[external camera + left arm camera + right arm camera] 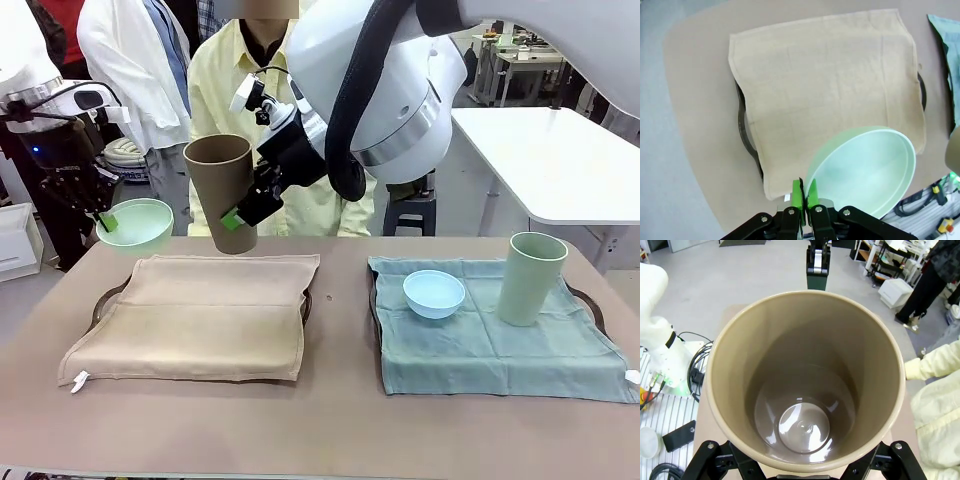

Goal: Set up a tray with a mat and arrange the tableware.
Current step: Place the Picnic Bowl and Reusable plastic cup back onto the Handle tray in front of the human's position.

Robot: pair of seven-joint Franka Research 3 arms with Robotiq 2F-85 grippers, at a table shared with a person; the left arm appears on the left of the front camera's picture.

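Note:
My left gripper [101, 220] is shut on the rim of the mint green bowl [136, 224] and holds it in the air above the near left part of the beige mat [190, 315]. In the left wrist view the green pads [799, 196] pinch the rim of the bowl [865, 170] above the mat [825, 75]. My right gripper [238, 214] is shut on the brown tumbler [220, 190], which hangs tilted above the mat's far edge. The right wrist view looks down into the empty tumbler [805, 380]. The beige mat covers a dark tray [100, 298].
A teal mat [500, 350] lies over a second tray [592, 303] on the right, with the light blue bowl [434, 293] and the pale green tumbler [532, 278] standing on it. A person in a yellow shirt [225, 90] stands at the far side.

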